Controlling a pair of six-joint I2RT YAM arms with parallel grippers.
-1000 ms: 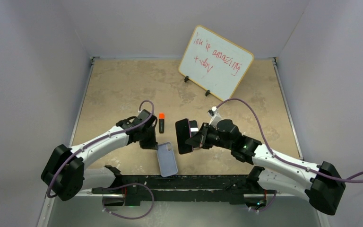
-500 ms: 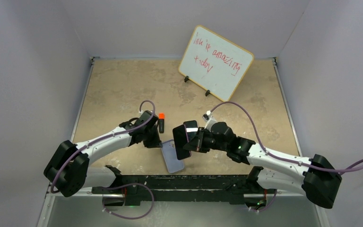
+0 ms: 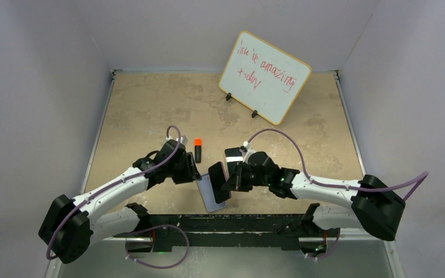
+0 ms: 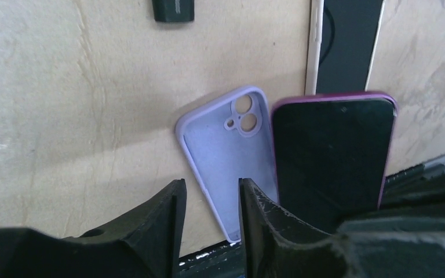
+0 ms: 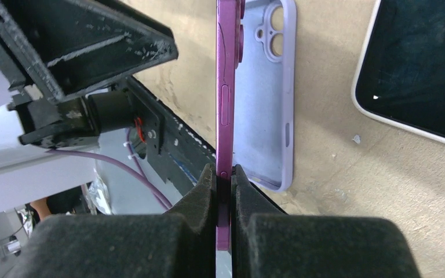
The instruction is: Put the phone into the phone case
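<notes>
Right wrist: right end effector (image 5: 224, 174) clamps magenta-edged phone (image 5: 226, 87) on edge, which I have just brought over lavender phone case (image 5: 263, 104) on bench (image 5: 353, 191). Left end effector (image 4: 211, 191) newly part-open, empty. Seating comes next, I judge.

Whiteboard (image 3: 265, 77) reads, seemingly, "you're amazing today".
</notes>
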